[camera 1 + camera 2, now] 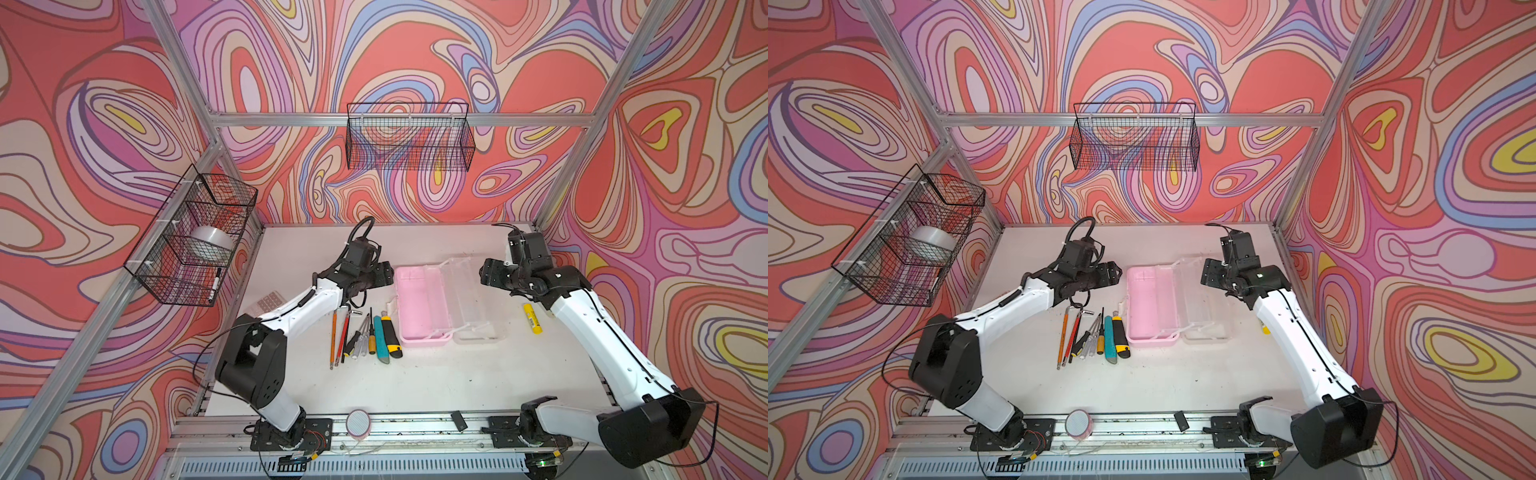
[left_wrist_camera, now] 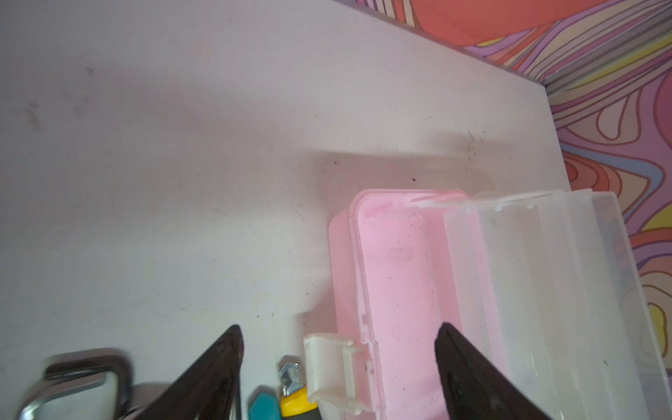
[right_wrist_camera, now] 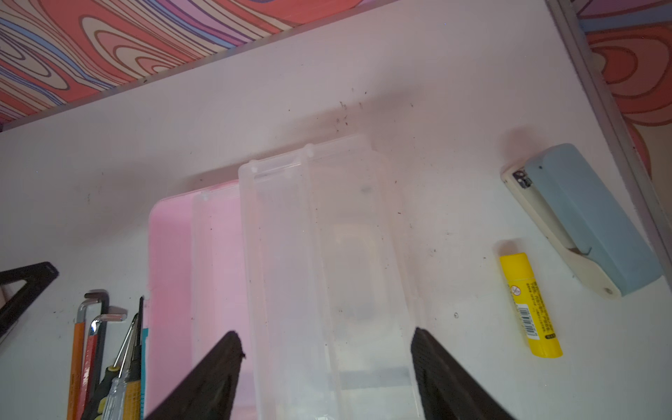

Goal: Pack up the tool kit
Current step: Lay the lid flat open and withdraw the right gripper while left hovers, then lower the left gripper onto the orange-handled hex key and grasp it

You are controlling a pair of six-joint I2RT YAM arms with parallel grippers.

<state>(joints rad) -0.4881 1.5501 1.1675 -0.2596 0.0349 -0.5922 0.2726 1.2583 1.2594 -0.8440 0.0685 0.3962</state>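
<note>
left gripper (image 2: 338, 327) and right gripper (image 3: 325, 331) both spread, empty. tools (image 1: 380, 338) lie packed side by side; pinching one could drag neighbours or shove the light open case (image 1: 419, 303).

You are getting bright, even light in both top views, with walls (image 1: 62, 124) stretching at the edges. In the left wrist view the case (image 2: 396, 276) is casting a soft shadow on its far side, and a metal part (image 2: 76, 389) is blurring.
</note>
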